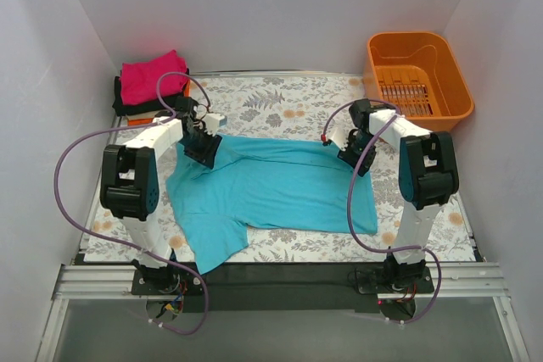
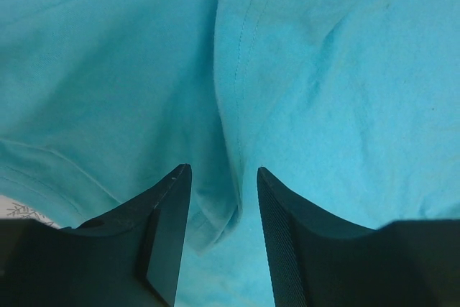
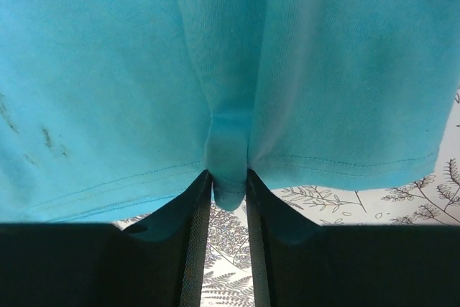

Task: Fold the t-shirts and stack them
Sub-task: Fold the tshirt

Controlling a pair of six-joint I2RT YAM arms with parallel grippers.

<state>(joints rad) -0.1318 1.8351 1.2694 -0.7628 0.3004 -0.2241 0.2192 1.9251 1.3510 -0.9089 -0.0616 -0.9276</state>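
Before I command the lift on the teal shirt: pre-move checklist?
1. right gripper clamped on shirt hem: ok, a fold is pinched between the jaws.
2. left gripper clamped on shirt: not ok, jaws open astride a ridge of cloth.
3. shirt flat: not ok, rumpled at its far left corner.
4. stack apart from shirt: ok, far left corner.
5. basket apart from shirt: ok, far right corner.

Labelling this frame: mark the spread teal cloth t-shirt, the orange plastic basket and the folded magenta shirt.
teal cloth t-shirt [image 1: 280,188], top view, middle.
orange plastic basket [image 1: 458,80], top view, right side.
folded magenta shirt [image 1: 151,76], top view, top face.
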